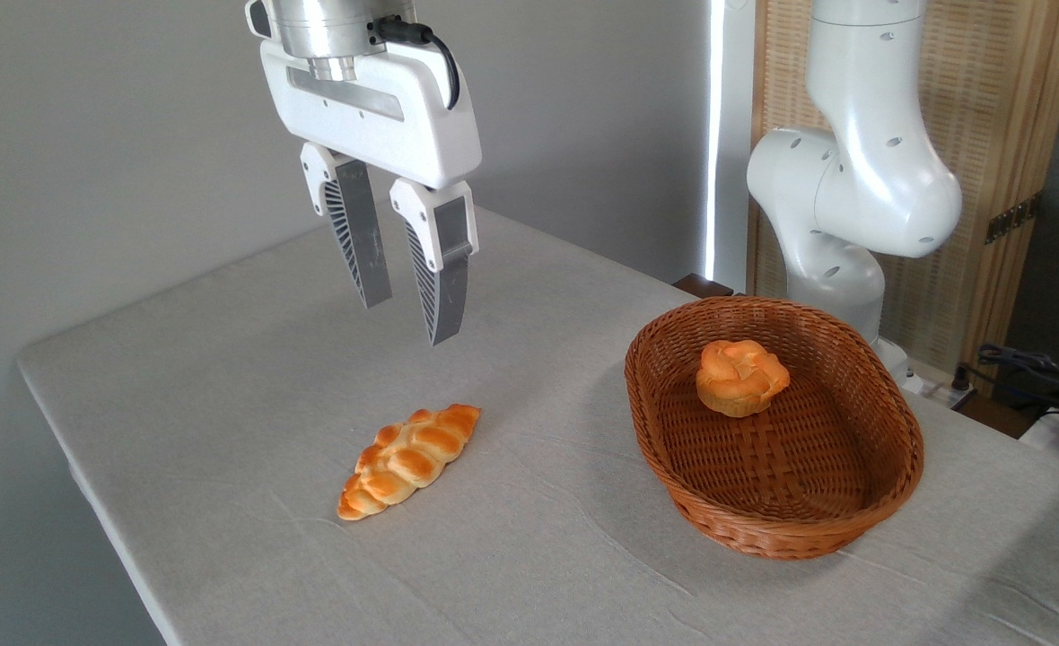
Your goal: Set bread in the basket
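The gripper (411, 321) hangs well above the table (224, 377), fingers pointing down and tilted slightly right, jaws fully open with nothing between them. Below it, on the cloth, lies a braided loaf (409, 459). To the right the bun (741, 377) sits inside the basket (673, 467), toward its far end. The arm's base stands behind the basket.

A lab-like room: robot arm (862, 170), cloth-covered table (224, 377), loose cables (1032, 368).
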### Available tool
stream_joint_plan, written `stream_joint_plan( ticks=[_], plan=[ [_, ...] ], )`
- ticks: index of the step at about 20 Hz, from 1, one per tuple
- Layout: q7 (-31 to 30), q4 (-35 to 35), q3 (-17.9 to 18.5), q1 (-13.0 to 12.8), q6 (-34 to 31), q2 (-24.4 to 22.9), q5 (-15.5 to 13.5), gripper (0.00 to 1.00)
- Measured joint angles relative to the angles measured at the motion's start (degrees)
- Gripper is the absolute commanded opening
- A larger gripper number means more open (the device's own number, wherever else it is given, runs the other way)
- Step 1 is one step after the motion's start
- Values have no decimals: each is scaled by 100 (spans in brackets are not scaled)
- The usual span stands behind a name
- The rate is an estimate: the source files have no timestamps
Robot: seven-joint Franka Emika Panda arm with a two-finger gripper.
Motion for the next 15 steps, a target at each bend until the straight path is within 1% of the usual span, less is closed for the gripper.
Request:
stream_joint_plan(
  ticks=[5, 10, 15],
  plan=[
    [0, -11, -64, 33, -1, 3, 1, 100],
    [0, -17, -95, 23, -1, 4, 106, 100],
    [0, -18, -95, 23, -3, 4, 114, 100]
  ],
)
